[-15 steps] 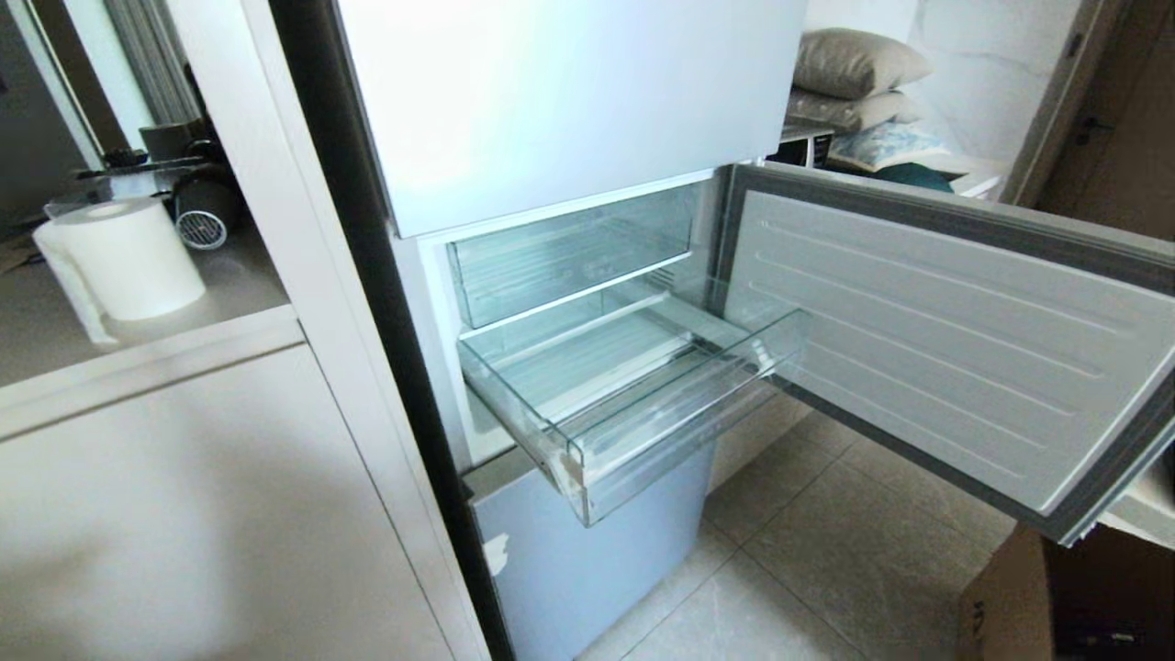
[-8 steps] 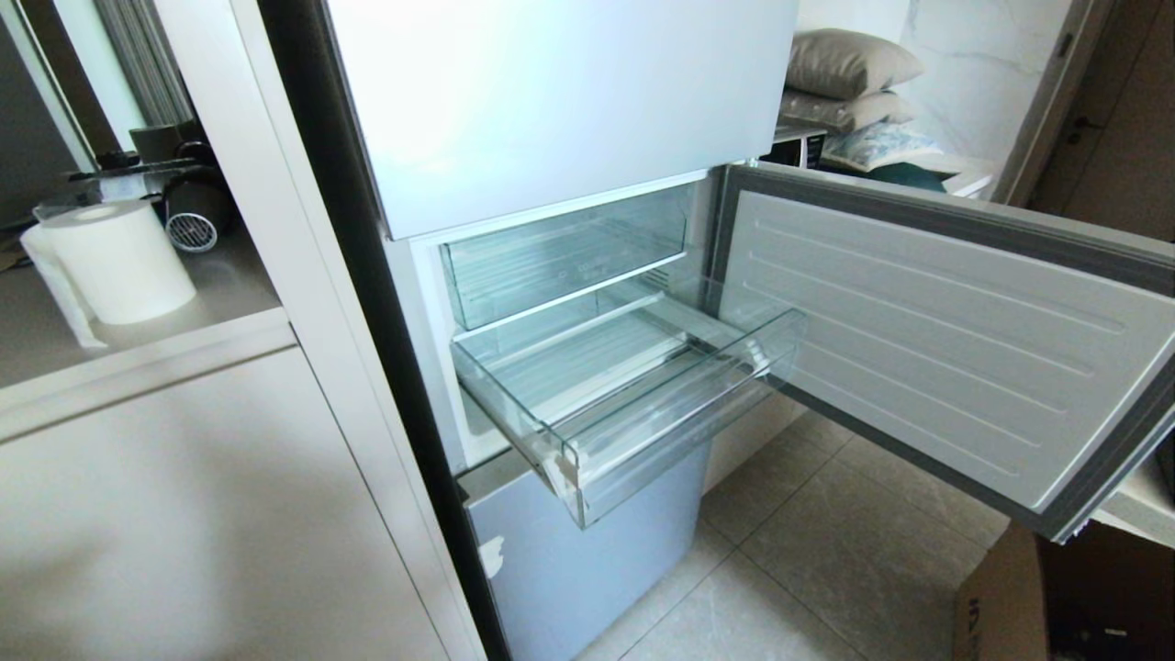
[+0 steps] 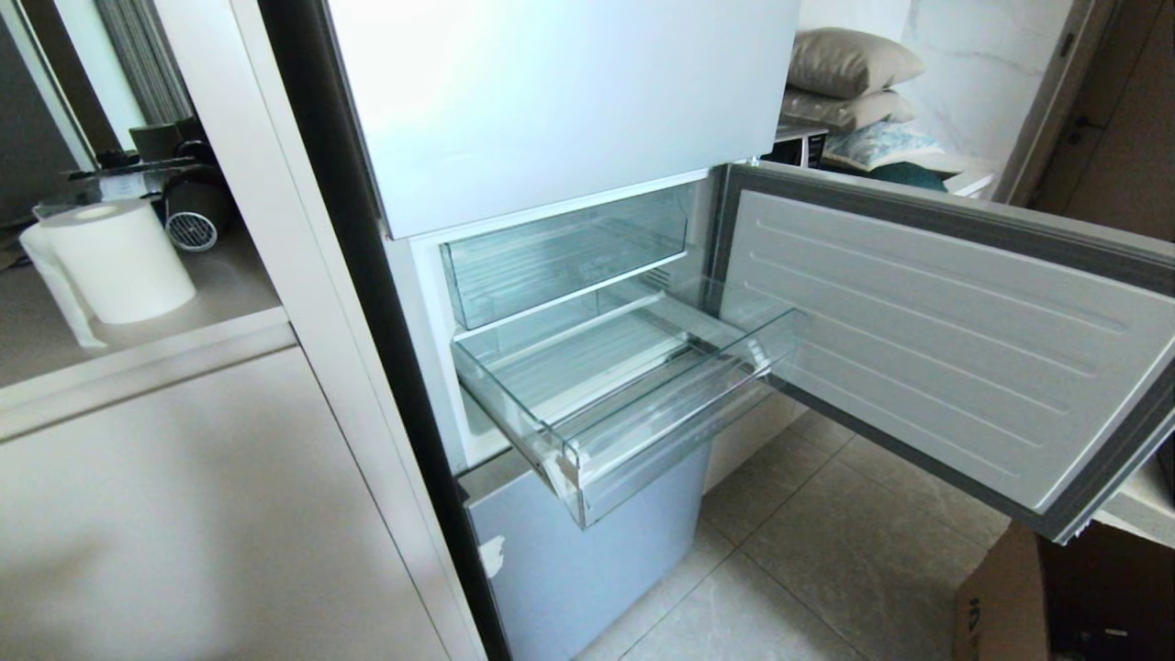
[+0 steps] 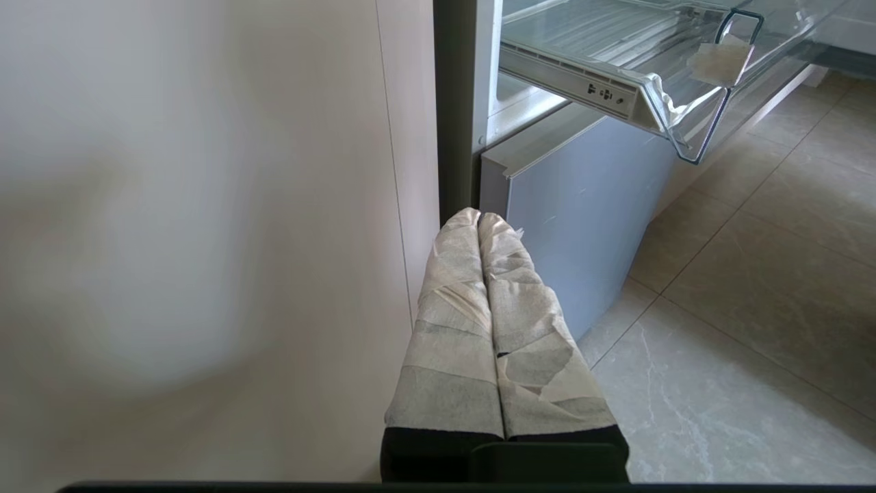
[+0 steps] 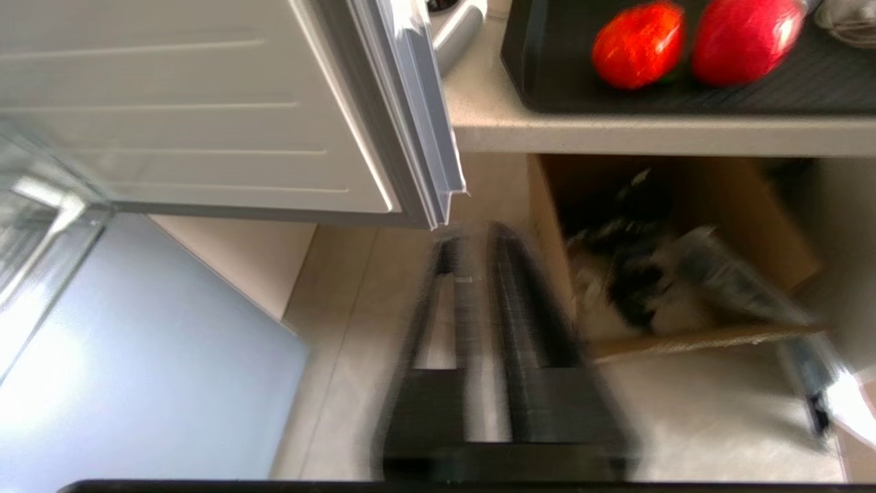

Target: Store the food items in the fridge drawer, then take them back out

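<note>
Right wrist view alone shows red fruits, black tray

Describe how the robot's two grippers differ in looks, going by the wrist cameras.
The left gripper has two long tapering fingers wrapped in pale, wrinkled tape or cloth strips, rising from a black base. The right gripper has bare, slim dark fingers on a black base; it shows blurred, so finer markings cannot be made out. No cables show.

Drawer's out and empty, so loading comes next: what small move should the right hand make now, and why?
Probably raise the right hand toward a red fruit on the dark tray: the fridge drawer is pulled out, empty, and the hand is below the counter.
</note>
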